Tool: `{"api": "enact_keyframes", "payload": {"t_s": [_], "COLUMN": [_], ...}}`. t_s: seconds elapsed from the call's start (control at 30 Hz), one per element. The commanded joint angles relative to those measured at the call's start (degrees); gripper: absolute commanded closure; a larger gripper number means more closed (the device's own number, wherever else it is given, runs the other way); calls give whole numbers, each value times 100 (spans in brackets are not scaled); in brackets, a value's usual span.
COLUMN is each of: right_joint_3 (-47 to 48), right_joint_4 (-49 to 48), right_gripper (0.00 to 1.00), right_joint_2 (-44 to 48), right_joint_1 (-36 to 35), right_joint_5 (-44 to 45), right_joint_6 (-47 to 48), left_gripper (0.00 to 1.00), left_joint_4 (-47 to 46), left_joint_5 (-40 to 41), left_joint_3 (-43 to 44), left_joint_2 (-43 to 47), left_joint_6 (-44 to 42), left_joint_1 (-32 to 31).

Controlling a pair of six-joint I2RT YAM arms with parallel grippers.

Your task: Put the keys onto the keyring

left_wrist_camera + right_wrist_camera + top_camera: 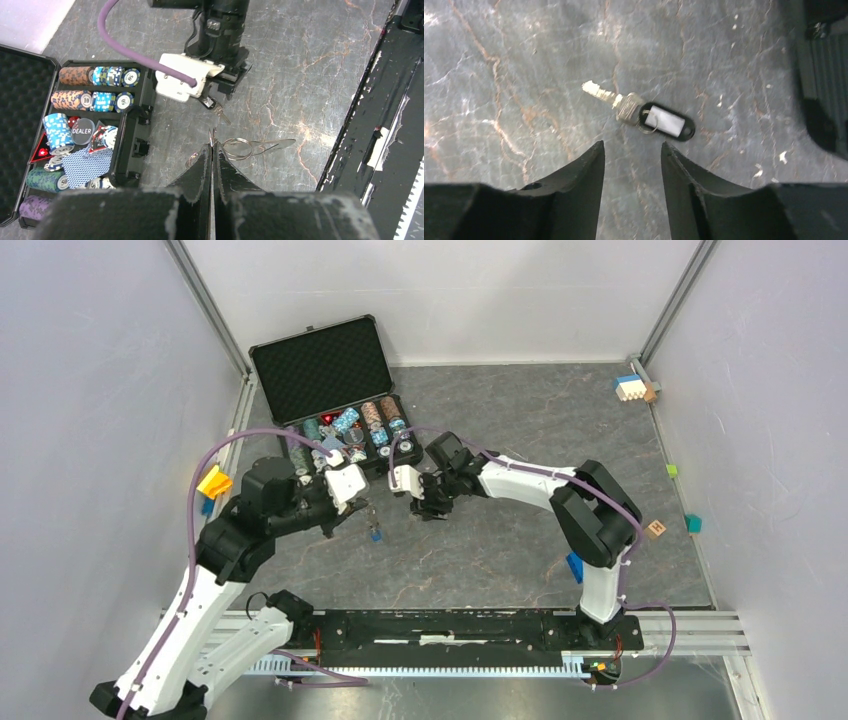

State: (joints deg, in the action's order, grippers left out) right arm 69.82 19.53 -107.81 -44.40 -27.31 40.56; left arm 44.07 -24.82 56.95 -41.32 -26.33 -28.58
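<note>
My left gripper [212, 145] is shut on a thin wire keyring [238, 148] and holds it well above the table; its shadow lies to the right. A smaller ring [192, 160] peeks out beside the left finger. In the top view a small blue tag [376, 534] shows below the left gripper [362, 508]. My right gripper [631, 147] is open just above the table. A silver key with a black-and-white tag [644, 116] lies flat on the table just beyond its fingertips, untouched. The left wrist view shows this key [216, 107] under the right gripper [222, 92].
An open black case of poker chips [330, 390] stands behind both grippers, close to the left of them [131, 135]. Small coloured blocks lie at the far right [632, 388] and along the right wall [656, 529]. A yellow piece [214, 482] sits at the left wall.
</note>
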Motion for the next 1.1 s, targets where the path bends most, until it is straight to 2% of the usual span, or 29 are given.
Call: {"api": "enact_keyframes", "payload": {"t_s": [0.0, 0.23, 0.7, 0.97, 1.07], "right_joint_3": [626, 1109, 893, 834, 855], "right_joint_4": [9, 204, 237, 236, 287], "right_gripper": [47, 50, 64, 78, 87], "right_joint_2": [-443, -881, -894, -873, -809], "right_joint_1": [-7, -2, -7, -5, -7], "right_joint_5": [-354, -434, -367, -417, -429], "right_joint_6": [137, 172, 321, 306, 286], "left_gripper": [98, 98, 98, 98, 98], "left_joint_4": [-373, -357, -330, -329, -331], "left_joint_5": [-190, -178, -199, -182, -182], "left_joint_3": [41, 22, 43, 53, 53], "left_joint_2": [185, 286, 273, 245, 208], "left_joint_6": [-106, -68, -90, -93, -120], "left_joint_1": [25, 23, 27, 23, 28]}}
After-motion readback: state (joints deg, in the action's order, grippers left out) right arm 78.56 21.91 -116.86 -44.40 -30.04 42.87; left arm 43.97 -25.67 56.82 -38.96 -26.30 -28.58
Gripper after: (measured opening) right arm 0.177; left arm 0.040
